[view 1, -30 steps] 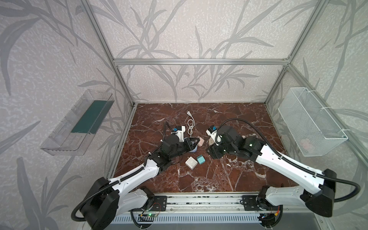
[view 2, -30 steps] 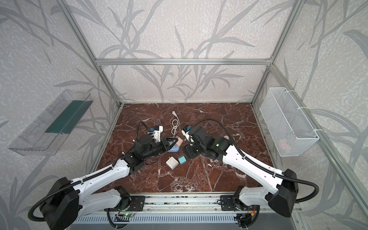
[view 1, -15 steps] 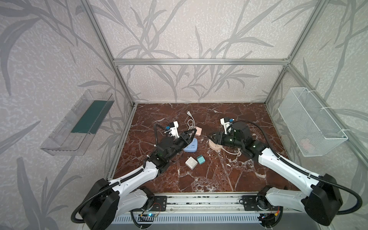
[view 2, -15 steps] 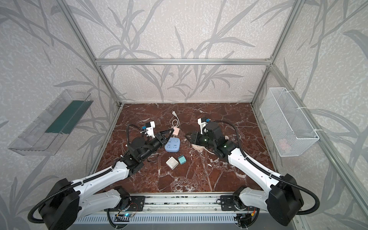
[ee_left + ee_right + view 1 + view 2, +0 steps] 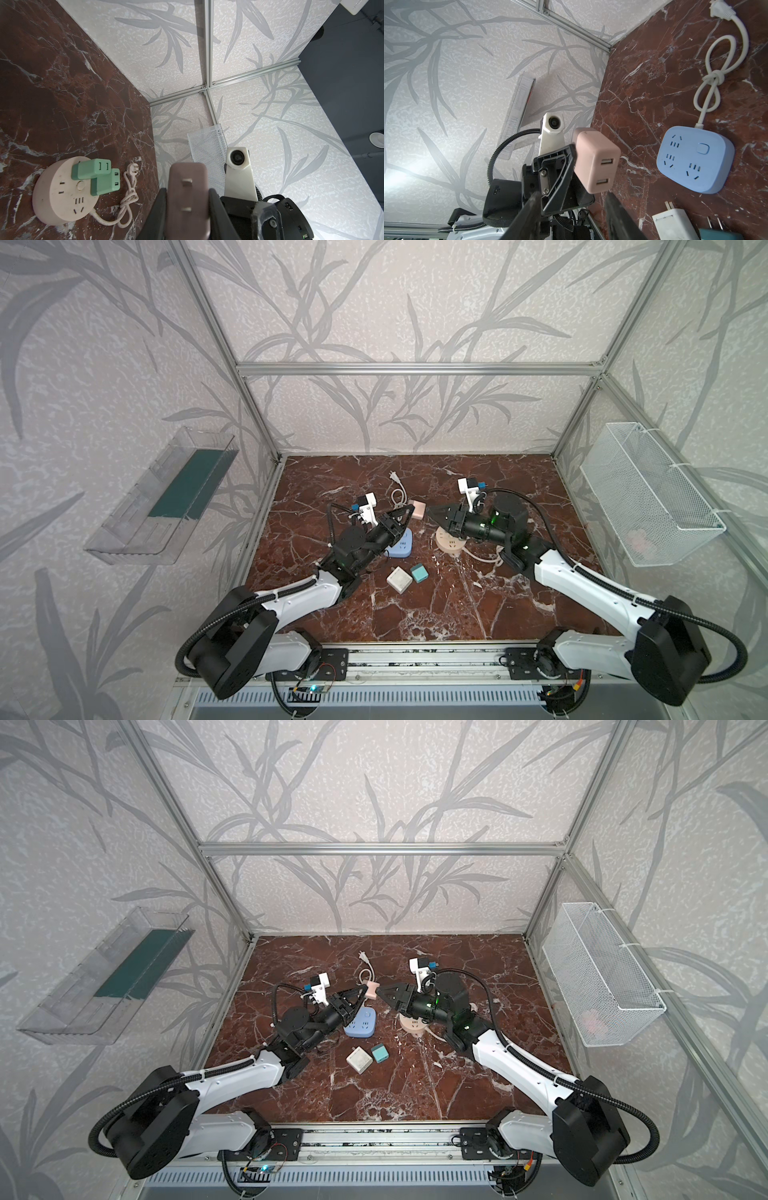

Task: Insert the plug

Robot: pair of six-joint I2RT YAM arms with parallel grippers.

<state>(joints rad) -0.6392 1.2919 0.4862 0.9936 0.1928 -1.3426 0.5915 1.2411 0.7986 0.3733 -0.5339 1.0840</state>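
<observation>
1. While I check both top views, the left gripper (image 5: 405, 514) is clamped on the pink plug (image 5: 417, 509) and holds it off the worktop (image 5: 478, 605), just beyond the blue power strip (image 5: 401, 547). The right gripper (image 5: 435, 517) points at it tip to tip, near but apart. The plug (image 5: 371, 990) sits between the two tips. My reading: it is raised mid-cell so the other arm can reach its free faces.
2. Top views, remainder: a round socket hub (image 5: 449, 545) lies under the right wrist. A white charger (image 5: 399, 579) and a teal adapter (image 5: 419, 573) lie side by side nearer the rail, with neither arm on them.
3. Left wrist view: the fingers (image 5: 158, 214) press two opposite sides of the plug (image 5: 188, 199). Both flat prongs face this camera, so they point back toward the left wrist and not down at any socket. The longer side seems to run along the fingers. The body is nearly cubic, so confidence is low.
4. Right wrist view: the two USB ports on the plug (image 5: 593, 160) face this camera, that is, toward the right arm. The right arm's fingers (image 5: 529, 216) stand apart with nothing between them. They are open, and the plug is ahead of the tips without contact. The strip (image 5: 693, 160) lies flat with its sockets up and unoccupied.
5. Judgement: the prongs need turning downward before insertion, and a regrasp by the right arm would allow that.
</observation>
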